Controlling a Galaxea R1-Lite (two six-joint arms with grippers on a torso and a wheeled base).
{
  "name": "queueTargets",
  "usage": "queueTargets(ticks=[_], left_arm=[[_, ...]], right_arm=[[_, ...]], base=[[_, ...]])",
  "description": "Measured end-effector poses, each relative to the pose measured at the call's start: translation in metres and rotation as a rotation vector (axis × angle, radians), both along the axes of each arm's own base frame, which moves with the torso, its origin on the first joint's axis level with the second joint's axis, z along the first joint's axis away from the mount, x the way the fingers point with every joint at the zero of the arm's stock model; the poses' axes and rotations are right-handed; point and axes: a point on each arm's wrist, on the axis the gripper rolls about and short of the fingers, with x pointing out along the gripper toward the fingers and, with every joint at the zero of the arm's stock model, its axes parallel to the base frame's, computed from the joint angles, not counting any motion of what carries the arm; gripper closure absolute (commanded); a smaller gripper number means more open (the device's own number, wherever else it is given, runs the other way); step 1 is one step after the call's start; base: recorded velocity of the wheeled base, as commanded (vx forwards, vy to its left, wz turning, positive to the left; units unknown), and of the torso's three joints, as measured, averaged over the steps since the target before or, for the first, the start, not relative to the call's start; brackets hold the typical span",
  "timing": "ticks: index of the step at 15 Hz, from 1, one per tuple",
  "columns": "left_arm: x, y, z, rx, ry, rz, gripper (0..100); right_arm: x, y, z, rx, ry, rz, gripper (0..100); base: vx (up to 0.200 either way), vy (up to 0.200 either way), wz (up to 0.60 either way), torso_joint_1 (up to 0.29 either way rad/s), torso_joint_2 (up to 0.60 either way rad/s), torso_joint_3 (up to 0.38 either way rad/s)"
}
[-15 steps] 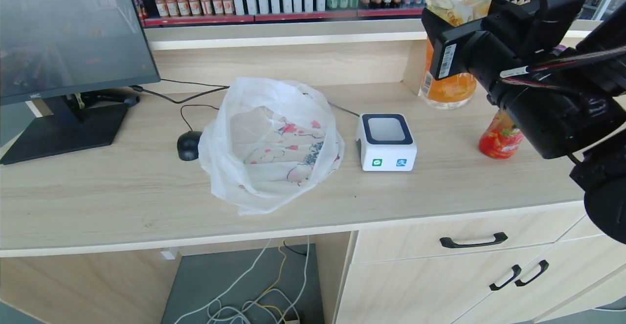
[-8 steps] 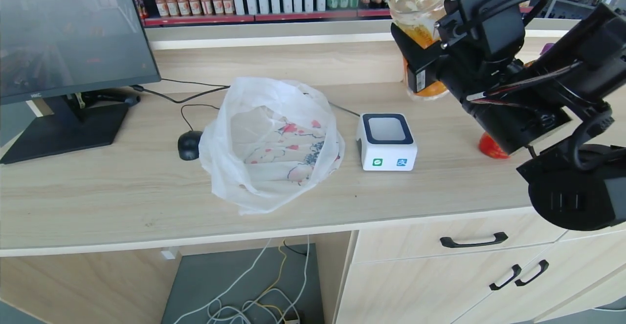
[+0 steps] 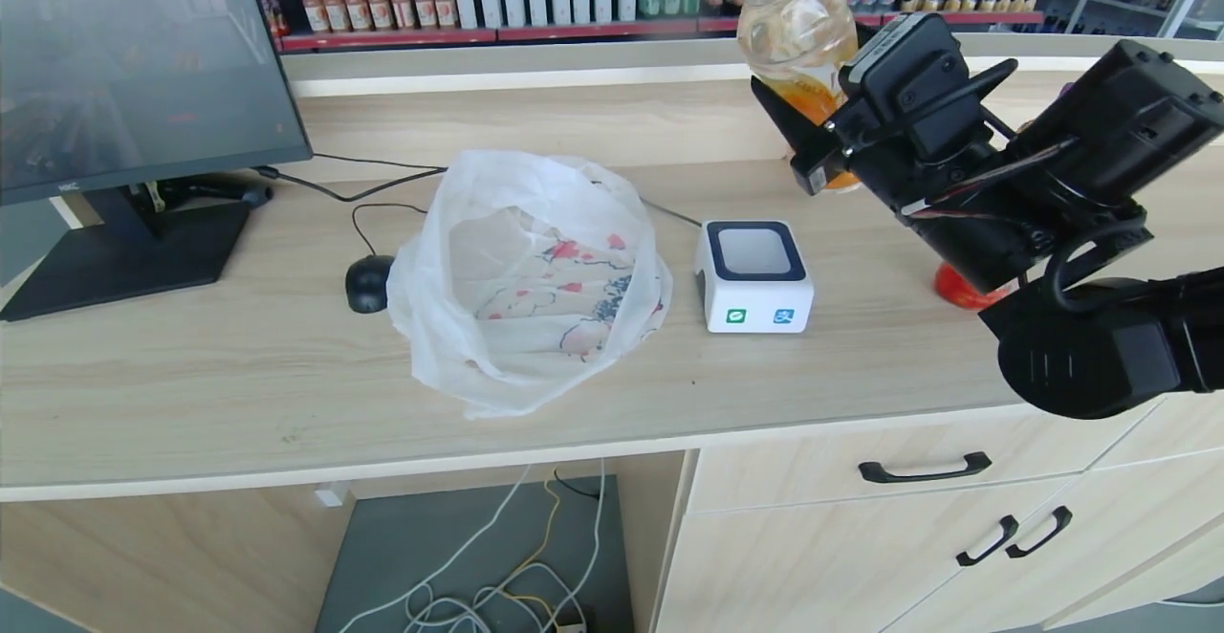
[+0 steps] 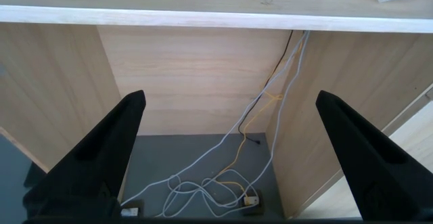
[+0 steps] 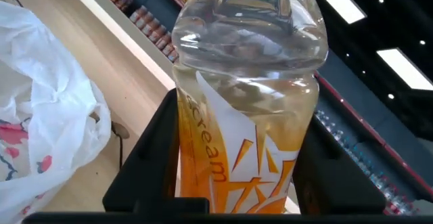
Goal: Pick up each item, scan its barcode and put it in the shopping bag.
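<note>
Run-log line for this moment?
right end effector: shut on bottle, held above counter | left end effector: open, below counter | shopping bag: open on counter

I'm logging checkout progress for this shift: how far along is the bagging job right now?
Done: nothing certain; I cannot tell whether the shopping bag holds any item. In hand: the right hand grips the orange drink bottle in the air, not yet over the scanner. Left: scan and bag it, then the red bottle on the counter.
</note>
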Motion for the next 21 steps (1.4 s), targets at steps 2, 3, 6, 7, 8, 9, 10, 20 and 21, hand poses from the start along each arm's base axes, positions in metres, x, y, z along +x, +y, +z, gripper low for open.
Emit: queueTargets(ticks=[2, 3, 6, 7, 8, 9, 10, 20, 21], left_arm=[[0.0, 0.0, 0.0, 0.0, 0.001, 0.0, 0], [0.0, 0.0, 0.0, 0.001, 0.0, 0.0, 0], [0.0, 0.0, 0.0, 0.0, 0.0, 0.0, 0], [0.0, 0.0, 0.0, 0.0, 0.0, 0.0, 0], [0.0, 0.0, 0.0, 0.0, 0.0, 0.0, 0], [0.0, 0.0, 0.0, 0.0, 0.0, 0.0, 0], [0.0, 0.0, 0.0, 0.0, 0.0, 0.0, 0], [0.0, 0.0, 0.0, 0.0, 0.0, 0.0, 0], [0.0, 0.0, 0.0, 0.0, 0.0, 0.0, 0]], right_arm=[[0.003, 0.005, -0.005, -0.051, -0.024, 0.021, 100], [0.004, 0.005, -0.007, -0.074, -0.035, 0.03, 100], [0.009, 0.009, -0.015, -0.113, -0.032, 0.058, 100], [0.011, 0.01, -0.018, -0.133, -0.037, 0.072, 100], [0.012, 0.01, -0.02, -0.15, -0.042, 0.08, 100], [0.013, 0.011, -0.022, -0.157, -0.042, 0.088, 100], [0.014, 0.012, -0.023, -0.166, -0.043, 0.099, 100], [0.019, 0.015, -0.049, -0.27, -0.029, 0.135, 100], [0.02, 0.015, -0.052, -0.275, -0.02, 0.135, 100]], base=[[0.0, 0.0, 0.0, 0.0, 0.0, 0.0], [0.0, 0.0, 0.0, 0.0, 0.0, 0.0], [0.0, 0.0, 0.0, 0.0, 0.0, 0.0], [0.0, 0.0, 0.0, 0.0, 0.0, 0.0], [0.0, 0.0, 0.0, 0.0, 0.0, 0.0], [0.0, 0.0, 0.0, 0.0, 0.0, 0.0], [0.0, 0.0, 0.0, 0.0, 0.0, 0.0], [0.0, 0.0, 0.0, 0.0, 0.0, 0.0], [0.0, 0.0, 0.0, 0.0, 0.0, 0.0]])
